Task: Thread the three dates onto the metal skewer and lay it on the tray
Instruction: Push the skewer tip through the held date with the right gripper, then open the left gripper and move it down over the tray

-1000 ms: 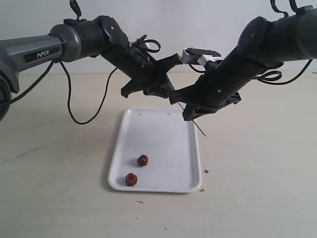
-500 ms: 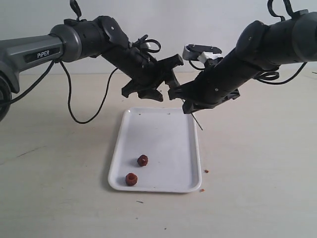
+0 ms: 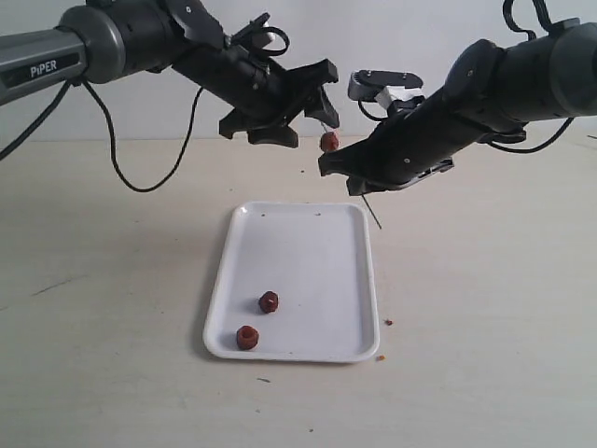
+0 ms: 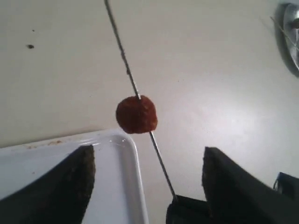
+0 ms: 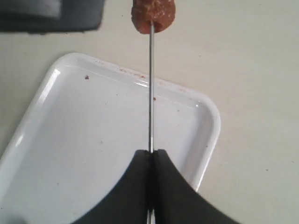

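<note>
Metal skewer clamped in shut right jaws, long axis slanting up and left, one date impaled partway along. Left jaws wide apart, empty, just beside it. Other two dates on tray, near-left, well below; left arm probably nearer.

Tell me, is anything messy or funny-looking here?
A little. Tiny brown crumbs lie on the table beside the tray's near right corner, and a few brown specks dirty the tray's far end. Otherwise nothing is odd: one date sits on the skewer, two dates wait on the tray.
</note>
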